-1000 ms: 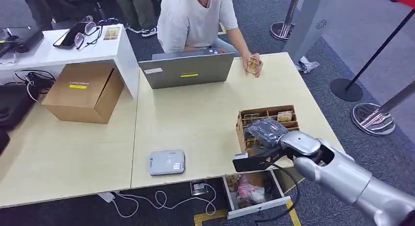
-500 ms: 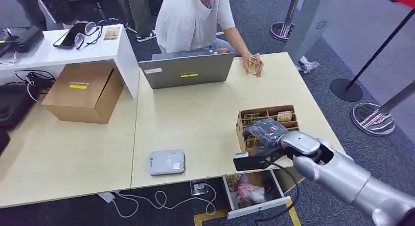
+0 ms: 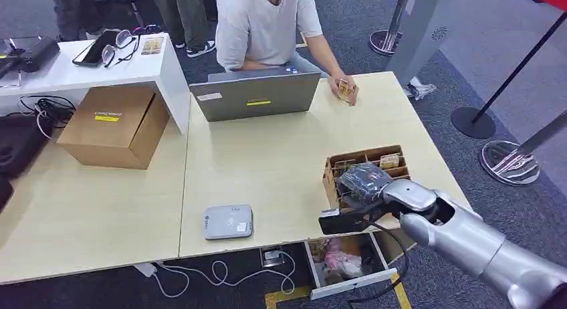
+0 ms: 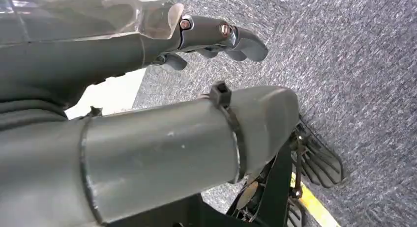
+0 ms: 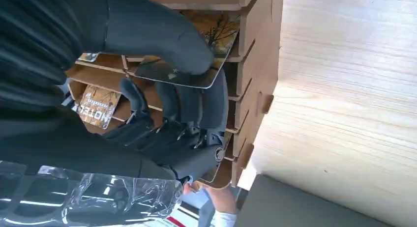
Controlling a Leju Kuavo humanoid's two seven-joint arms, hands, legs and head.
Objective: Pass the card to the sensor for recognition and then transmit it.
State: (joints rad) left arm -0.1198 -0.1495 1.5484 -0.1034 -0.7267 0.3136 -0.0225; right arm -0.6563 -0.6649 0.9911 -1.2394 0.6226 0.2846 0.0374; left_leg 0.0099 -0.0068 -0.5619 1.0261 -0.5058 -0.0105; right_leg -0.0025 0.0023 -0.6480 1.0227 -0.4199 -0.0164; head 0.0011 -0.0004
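The right robot hand reaches into the slotted wooden card box near the worktop's right edge, thumb and fingers pinching a card that sits partly in a slot; more cards stand in neighbouring slots. The left robot hand hangs over grey carpet, fingers extended with nothing in them. The flat grey sensor lies near the worktop's front edge, well apart from the box. Across the worktop, a seated person behind a laptop holds another card.
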